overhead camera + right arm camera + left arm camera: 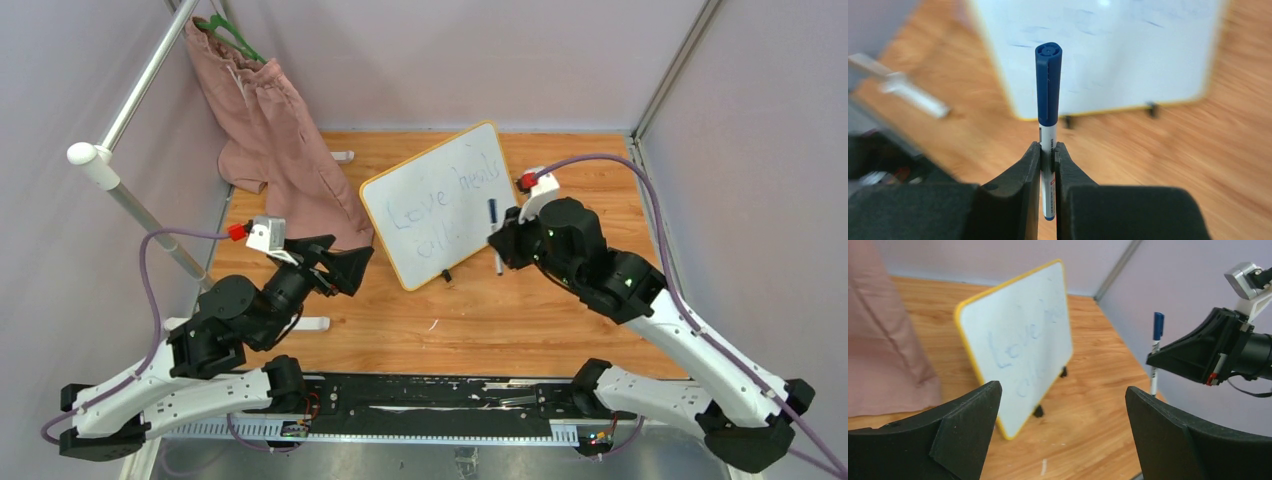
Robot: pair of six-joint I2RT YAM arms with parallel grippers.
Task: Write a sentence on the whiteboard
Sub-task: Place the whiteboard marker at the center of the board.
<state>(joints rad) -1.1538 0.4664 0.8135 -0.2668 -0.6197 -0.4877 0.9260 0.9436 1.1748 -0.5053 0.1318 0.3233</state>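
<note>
While whiteboard (440,205) stands on wooden tabletop (500,320), pale walls (450,60) around, left tool (1063,392) wide, right tool (1048,150) pinching marker (1048,85).

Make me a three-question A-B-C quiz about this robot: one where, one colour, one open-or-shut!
1. Seen from above, the pink cloth hangs on which side of the whiteboard? A left B right C in front
2. The marker cap is: A red B blue C green
3. The left gripper is: A shut on the cloth B shut on the whiteboard C open
Answers: 1 A, the cloth is left of it; 2 B, the cap looks blue; 3 C, its jaws stand wide apart.
</note>
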